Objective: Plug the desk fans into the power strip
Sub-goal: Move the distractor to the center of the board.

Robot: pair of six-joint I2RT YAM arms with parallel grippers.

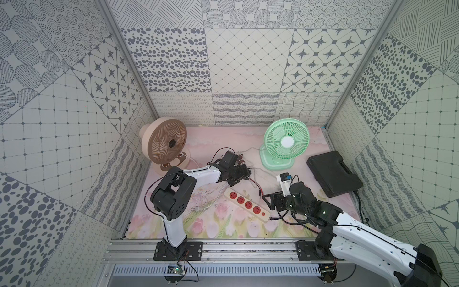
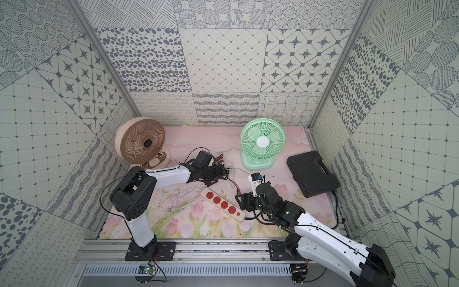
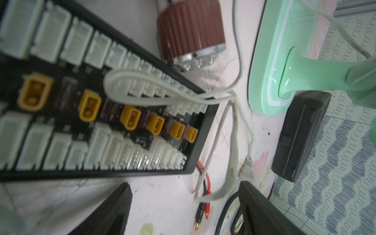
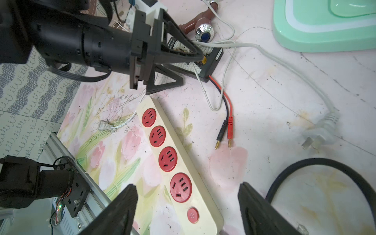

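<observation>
left gripper (image 3: 185, 183) spread, empty, by black board (image 3: 142, 140) | right gripper (image 4: 188, 185) spread, empty, above power strip (image 4: 160, 146) | white plug (image 4: 317, 136) loose on tabletop (image 4: 264, 101)

The power strip (image 4: 173, 160) is smooth, glossy cream plastic, and the green fan (image 4: 305, 36) base is shiny plastic too. The black case (image 1: 332, 172) looks matt, the flowered surface (image 4: 264, 91) scuffed.
</observation>
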